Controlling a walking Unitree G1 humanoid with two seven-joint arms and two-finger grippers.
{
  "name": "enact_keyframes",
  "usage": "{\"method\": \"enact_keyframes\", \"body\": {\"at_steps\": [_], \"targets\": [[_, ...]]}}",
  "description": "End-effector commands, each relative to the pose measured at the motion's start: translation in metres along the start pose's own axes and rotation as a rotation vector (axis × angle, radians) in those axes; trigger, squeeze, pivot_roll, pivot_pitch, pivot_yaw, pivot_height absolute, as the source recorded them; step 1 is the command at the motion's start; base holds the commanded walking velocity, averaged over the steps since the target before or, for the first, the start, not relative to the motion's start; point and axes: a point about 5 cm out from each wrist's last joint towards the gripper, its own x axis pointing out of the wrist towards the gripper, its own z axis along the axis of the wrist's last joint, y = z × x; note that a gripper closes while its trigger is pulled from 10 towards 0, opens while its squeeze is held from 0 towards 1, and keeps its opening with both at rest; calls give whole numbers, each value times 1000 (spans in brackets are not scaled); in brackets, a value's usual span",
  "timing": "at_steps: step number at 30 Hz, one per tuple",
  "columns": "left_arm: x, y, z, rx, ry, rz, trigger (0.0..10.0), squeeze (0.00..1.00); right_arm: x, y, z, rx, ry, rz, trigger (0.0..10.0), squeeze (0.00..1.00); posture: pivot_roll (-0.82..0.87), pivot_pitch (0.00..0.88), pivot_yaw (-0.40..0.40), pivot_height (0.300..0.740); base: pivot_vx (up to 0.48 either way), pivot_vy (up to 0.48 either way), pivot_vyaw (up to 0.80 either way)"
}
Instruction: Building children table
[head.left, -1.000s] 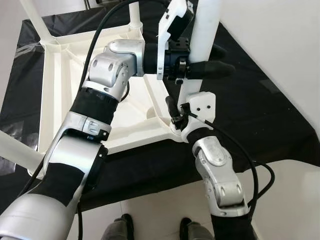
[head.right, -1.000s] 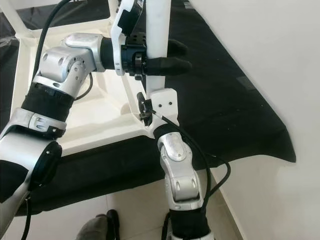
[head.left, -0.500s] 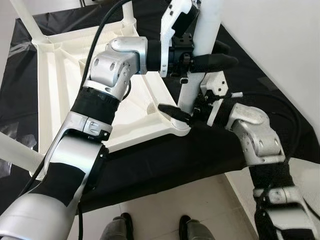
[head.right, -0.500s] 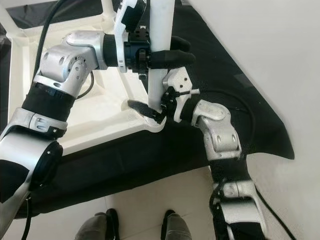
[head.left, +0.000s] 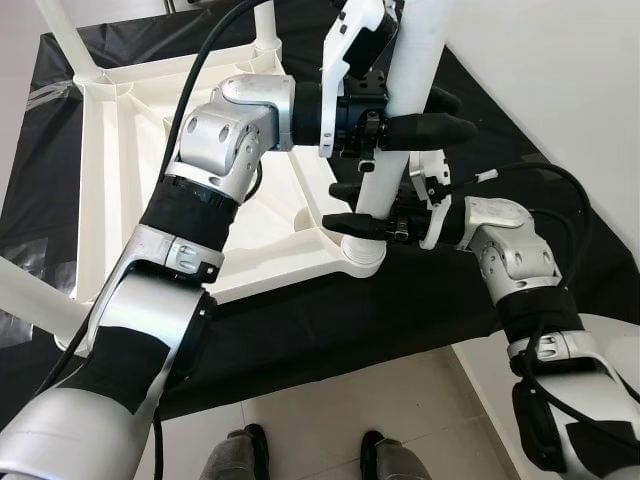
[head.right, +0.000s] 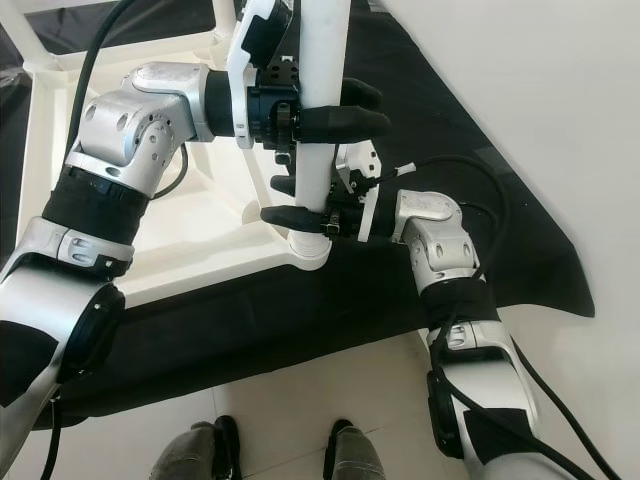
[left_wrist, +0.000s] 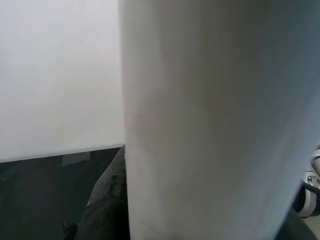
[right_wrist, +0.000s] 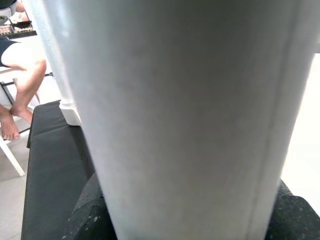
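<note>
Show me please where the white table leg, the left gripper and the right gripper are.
white table leg (head.left: 418, 45), left eye view, upper shaft.
left gripper (head.left: 440, 116), left eye view, between its fingertips.
right gripper (head.left: 338, 205), left eye view, between its fingertips.

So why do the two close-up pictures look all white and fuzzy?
In the left wrist view and the right wrist view the white table leg sits so near the lens that it blurs and has no sharp edges. In the left eye view the same leg, the left gripper and the right gripper look sharp, in bright even light with only soft shadows.
</note>
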Motion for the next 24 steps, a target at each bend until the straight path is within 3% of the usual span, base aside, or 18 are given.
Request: {"method": "enact_keyframes", "body": {"at_steps": [1,2,3,5,7,9,10,11,12,14,21,22,23,24], "targets": [[1,-2,-1,24,26,-3,3373,0,1,4,-17,64,17,-9,0,0,39,229,-4,740,0,0,0],[1,-2,-1,24,26,-3,3373,0,1,4,-17,64,17,-9,0,0,39,229,-4,740,0,0,0],[1,-1,-1,10,13,10,10000,1000,-1,4,-22,53,33,-48,0,0,36,232,-7,740,0,0,0],[-1,-2,0,8,9,3,10000,1000,-3,7,-32,58,60,-149,0,0,29,235,-15,740,0,0,0],[-5,1,1,7,5,69,10000,1000,6,27,-60,156,161,-458,0,0,31,237,-34,740,0,0,0],[-5,1,1,7,5,69,10000,1000,6,27,-60,156,161,-458,0,0,31,237,-34,740,0,0,0],[-8,1,-1,-6,19,74,10000,1000,12,44,-72,206,226,-763,0,0,38,243,-38,740,0,0,0],[-8,1,-1,-6,19,74,10000,1000,12,44,-72,206,226,-763,0,0,38,243,-38,740,0,0,0],[-12,1,-4,-12,41,66,10000,0,21,68,-75,237,258,-908,0,0,40,255,-23,740,0,0,0],[-12,2,-8,-19,62,67,10000,0,39,90,-75,235,263,-970,0,0,29,244,-6,740,0,0,0],[-5,5,-4,-4,45,83,10000,0,53,81,-72,173,238,-945,0,0,18,229,-9,740,0,0,0],[-5,5,-2,-3,38,83,4471,0,53,80,-70,166,242,-960,0,0,18,230,-9,740,0,0,0],[-5,5,-1,-3,32,83,0,0,52,79,-67,155,245,-967,0,0,16,229,-11,740,0,0,0],[-5,5,-1,-3,32,83,0,0,52,79,-67,155,245,-967,0,0,16,229,-11,740,0,0,0]]}}
